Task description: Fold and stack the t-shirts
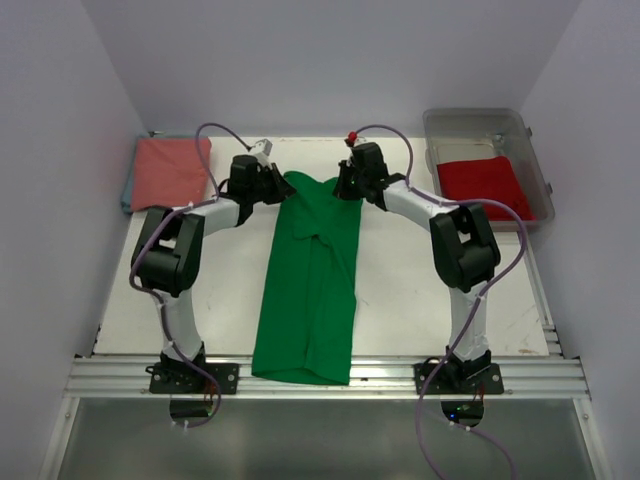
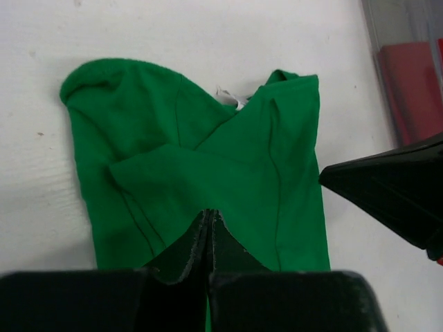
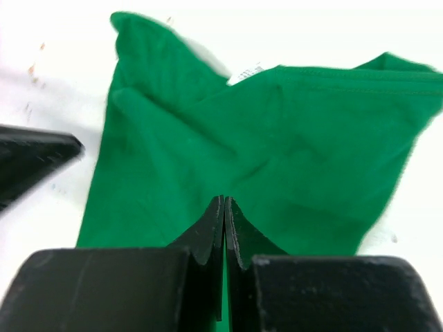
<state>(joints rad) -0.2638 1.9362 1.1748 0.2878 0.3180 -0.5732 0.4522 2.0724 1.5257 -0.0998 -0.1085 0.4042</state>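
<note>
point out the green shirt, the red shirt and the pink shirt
green shirt point(image 1: 308, 300), top view, mid body
red shirt point(image 1: 485, 185), top view, centre of cloth
pink shirt point(image 1: 168, 170), top view, centre of cloth

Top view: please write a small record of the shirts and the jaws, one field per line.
green shirt: folded into a long strip on the table, collar end far
pink shirt: folded, far left corner
red shirt: in the clear bin, far right
left jaws: shut on green shirt, collar end
right jaws: shut on green shirt, collar end
</note>
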